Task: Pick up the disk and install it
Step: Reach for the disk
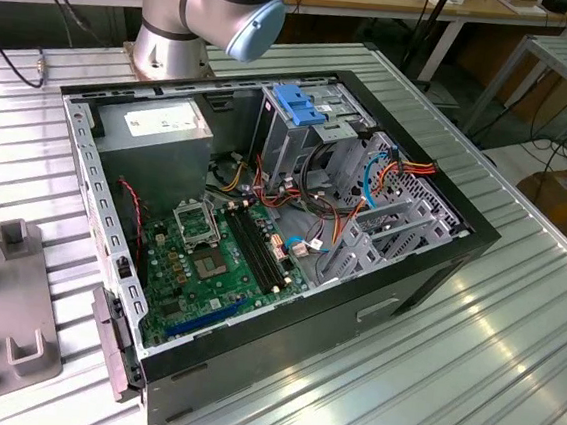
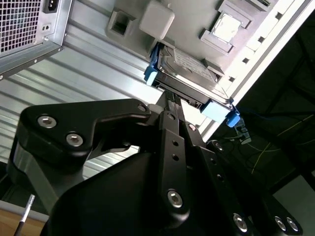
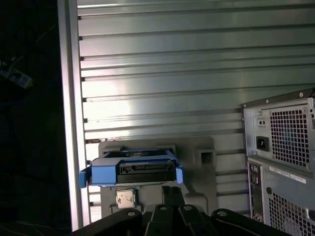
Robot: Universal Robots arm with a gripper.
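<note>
The disk (image 3: pixel 132 173) sits on a grey fixture plate (image 3: pixel 202 147) close to one edge of the ribbed metal worktop (image 3: pixel 197 73). In the first wrist view I see it end on, its bright blue carrier wrapping the dark front edge. In the second wrist view its labelled silver face (image 2: pixel 189 66) shows, with blue carrier corners at both ends.

My tool (image 3: pixel 171 189) points straight at the disk, and in both wrist views its tip comes right up to the disk's near edge (image 2: pixel 174 101). Its fingers are drawn together with hardly any gap and have nothing between them. I cannot tell whether the tip actually touches the carrier.

Beside the fixture stands the computer case (image 3: pixel 283 147), showing its perforated rear panel.

In the exterior view the case (image 1: pixel 428 277) lies open on the worktop, with the green motherboard (image 1: pixel 209 256) exposed. Inside it a big grey box with a white sticker (image 1: pixel 161 125) sits at the far corner. A silver cage with a blue tab (image 1: pixel 299 104) stands next to that box. My arm's base (image 1: pixel 213 5) rises behind the case, and part of the grey fixture shows at the exterior view's left.
</note>
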